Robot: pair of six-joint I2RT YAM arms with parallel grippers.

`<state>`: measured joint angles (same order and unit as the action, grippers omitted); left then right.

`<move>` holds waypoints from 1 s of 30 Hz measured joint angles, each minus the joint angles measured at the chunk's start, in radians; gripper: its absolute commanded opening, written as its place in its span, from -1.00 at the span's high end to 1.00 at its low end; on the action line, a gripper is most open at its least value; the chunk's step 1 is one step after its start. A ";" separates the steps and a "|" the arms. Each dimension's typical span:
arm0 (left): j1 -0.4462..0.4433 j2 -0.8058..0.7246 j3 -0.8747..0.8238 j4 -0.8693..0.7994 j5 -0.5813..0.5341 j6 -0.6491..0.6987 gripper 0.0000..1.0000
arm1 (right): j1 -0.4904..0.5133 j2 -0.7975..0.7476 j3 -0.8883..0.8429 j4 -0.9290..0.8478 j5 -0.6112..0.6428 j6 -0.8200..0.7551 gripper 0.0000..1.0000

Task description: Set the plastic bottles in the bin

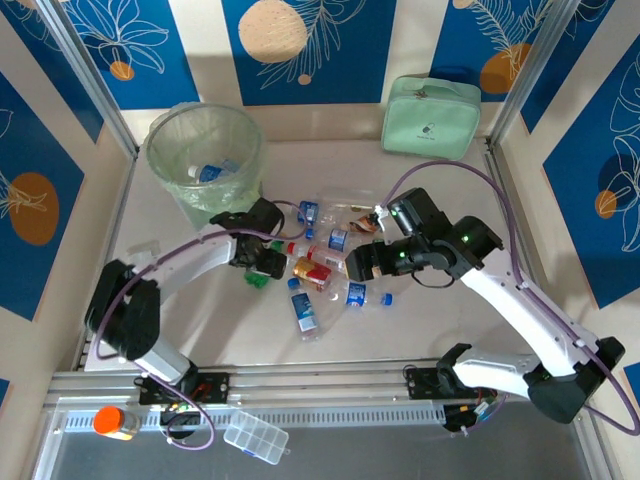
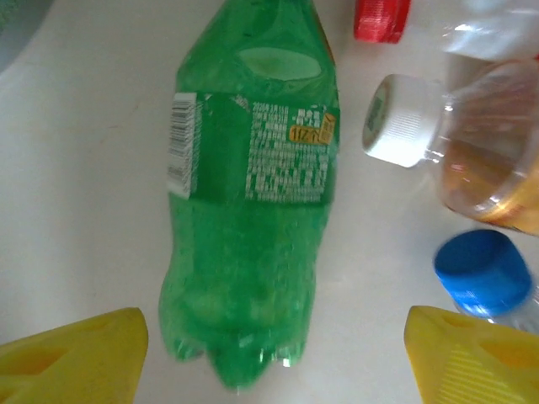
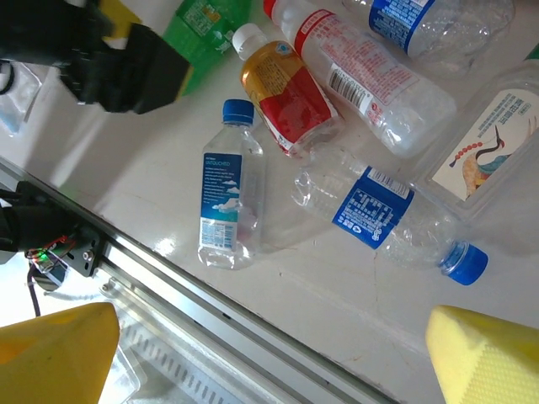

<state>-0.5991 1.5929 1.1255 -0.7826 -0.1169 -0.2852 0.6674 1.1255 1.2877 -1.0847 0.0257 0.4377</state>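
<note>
So the left tool point(image 2: 274, 358) is spread wide around a green bottle point(image 2: 253, 210) lying flat on the table point(image 2: 84, 185), one yellow finger on each side and neither looks to be touching it, with a white-capped amber bottle point(image 2: 497, 160) just beside it. Right tool point(image 3: 269, 353) is wide too with nothing in it, hanging over the other plastic bottles point(image 3: 370, 210) scattered mid-table. The bin point(image 1: 222, 200) sits at the far left, near the pile, with a blue-labelled bottle point(image 1: 210, 172) lying inside.
</note>
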 measured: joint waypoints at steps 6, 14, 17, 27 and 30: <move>0.036 0.093 0.024 0.037 0.004 0.026 -0.62 | -0.008 -0.036 -0.011 -0.001 -0.003 0.000 -0.88; 0.077 0.170 0.039 0.074 0.012 0.056 -0.58 | -0.015 -0.043 -0.021 -0.002 -0.005 0.000 -0.88; 0.088 0.177 0.023 0.094 0.016 0.057 -0.47 | -0.016 -0.043 -0.021 -0.002 -0.008 0.000 -0.88; 0.096 0.173 0.009 0.107 0.022 0.069 0.00 | -0.020 -0.031 -0.020 -0.002 -0.018 -0.002 -0.87; 0.097 0.157 0.007 0.099 0.022 0.071 0.02 | -0.020 -0.027 -0.016 -0.002 -0.018 -0.005 -0.87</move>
<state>-0.5022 1.7496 1.1324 -0.6834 -0.0948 -0.2146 0.6476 1.0981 1.2716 -1.0866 0.0074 0.4328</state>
